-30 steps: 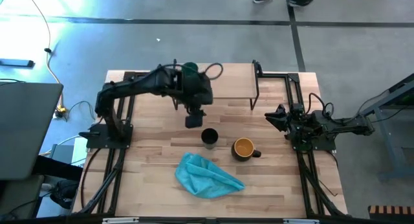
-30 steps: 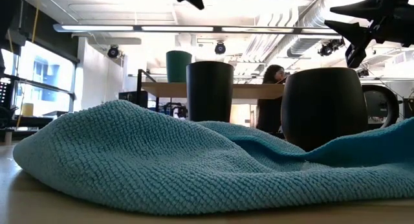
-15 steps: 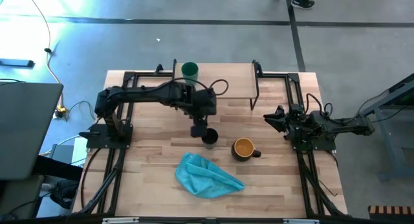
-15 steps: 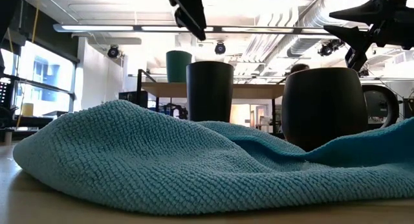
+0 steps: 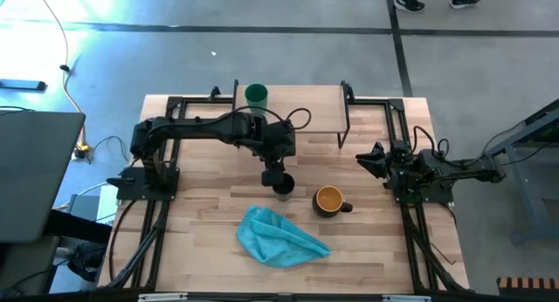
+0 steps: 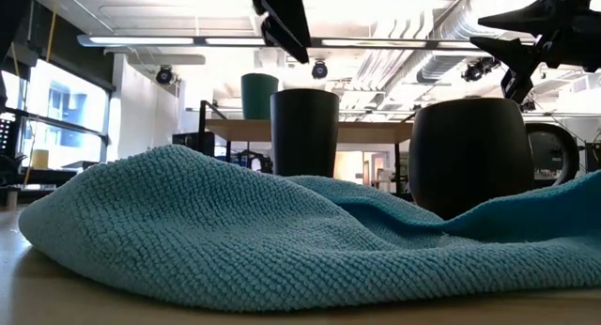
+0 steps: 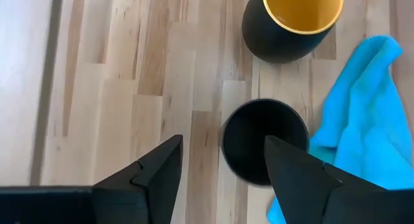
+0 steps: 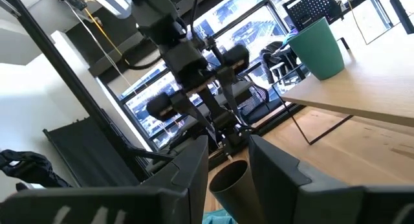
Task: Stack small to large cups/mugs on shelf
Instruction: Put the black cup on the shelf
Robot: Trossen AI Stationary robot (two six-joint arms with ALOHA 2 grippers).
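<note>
The small green cup point(image 5: 256, 94) stands upright on the left end of the light-wood shelf point(image 5: 306, 110); it also shows in the right wrist view point(image 8: 320, 46). The black cup point(image 5: 284, 187) stands upright on the tabletop, with the dark mug with the yellow inside point(image 5: 329, 200) to its right. My left gripper point(image 7: 223, 162) is open and empty. It hangs above the black cup point(image 7: 265, 141), a little to the cup's far left. My right gripper point(image 5: 371, 158) is open and empty and waits at the table's right side.
A blue cloth point(image 5: 279, 236) lies crumpled on the table near the front edge, just in front of the cup and the mug. It fills the foreground of the low view point(image 6: 235, 231). The shelf's right part point(image 5: 323, 114) is bare. Black frames stand along both table sides.
My left gripper, still open and empty, has moved only slightly toward the table's near edge and right. It has come down over the black cup. The green cup stays on the shelf, now uncovered by the arm.
</note>
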